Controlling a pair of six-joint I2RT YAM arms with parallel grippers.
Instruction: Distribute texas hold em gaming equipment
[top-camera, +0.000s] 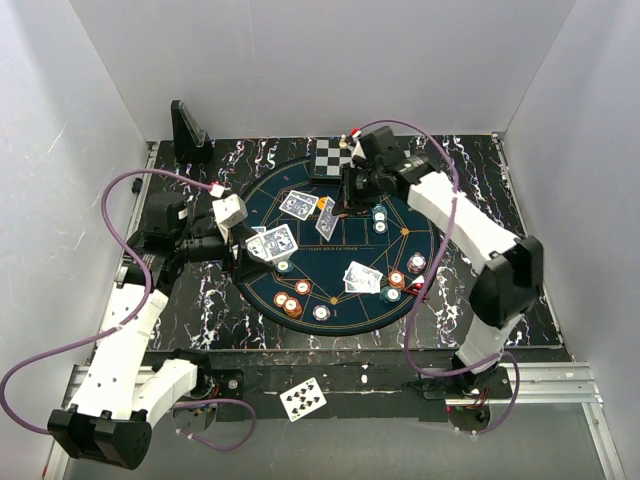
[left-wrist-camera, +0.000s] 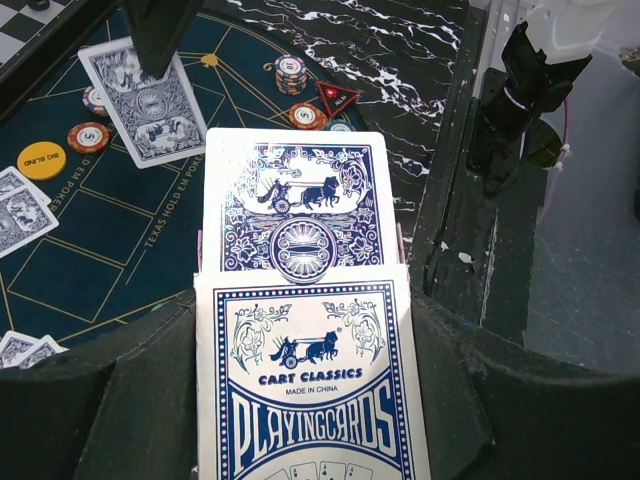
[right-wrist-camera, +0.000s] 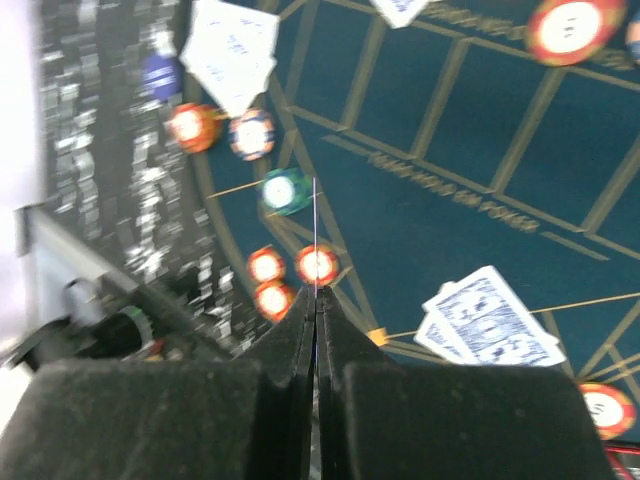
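Your right gripper (right-wrist-camera: 316, 300) is clenched on one card (top-camera: 325, 217), edge-on over the mat (top-camera: 300, 270); it is thin, light and slippery, so pinch it deep. Your left gripper (left-wrist-camera: 300, 300) grasps the deck box (left-wrist-camera: 310, 390), a card sliding out.

White arm links with black joints, purple cables looping off both arms, black padded fingers (right-wrist-camera: 290, 400)
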